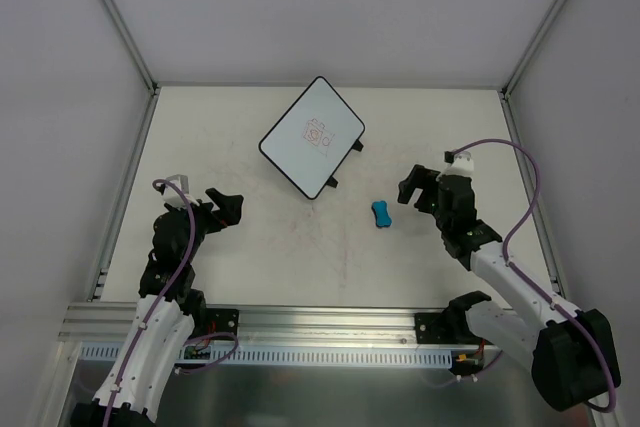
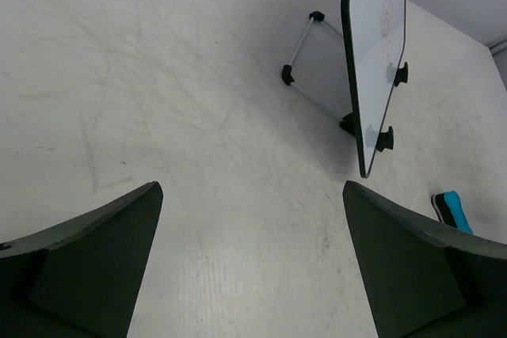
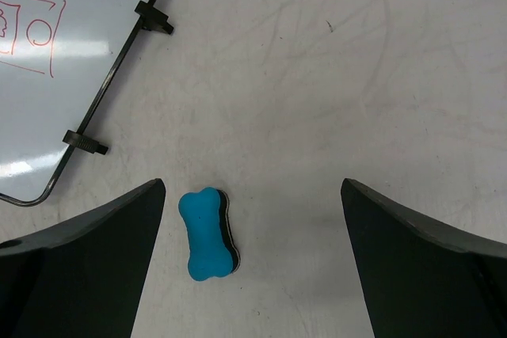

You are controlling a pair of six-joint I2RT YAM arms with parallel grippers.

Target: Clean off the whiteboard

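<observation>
The whiteboard (image 1: 312, 135) stands tilted on a wire stand at the table's middle back, with a small red drawing on it. It shows in the left wrist view (image 2: 379, 45) and the right wrist view (image 3: 55, 61) too. A blue bone-shaped eraser (image 1: 381, 214) lies on the table to its right; it shows in the right wrist view (image 3: 207, 233) and at the edge of the left wrist view (image 2: 453, 211). My right gripper (image 1: 417, 185) is open, above the table just right of the eraser. My left gripper (image 1: 227, 206) is open and empty, left of the board.
White walls with metal frame posts enclose the table on three sides. An aluminium rail (image 1: 330, 322) runs along the near edge by the arm bases. The board's wire stand with black feet (image 2: 305, 37) sticks out behind the board.
</observation>
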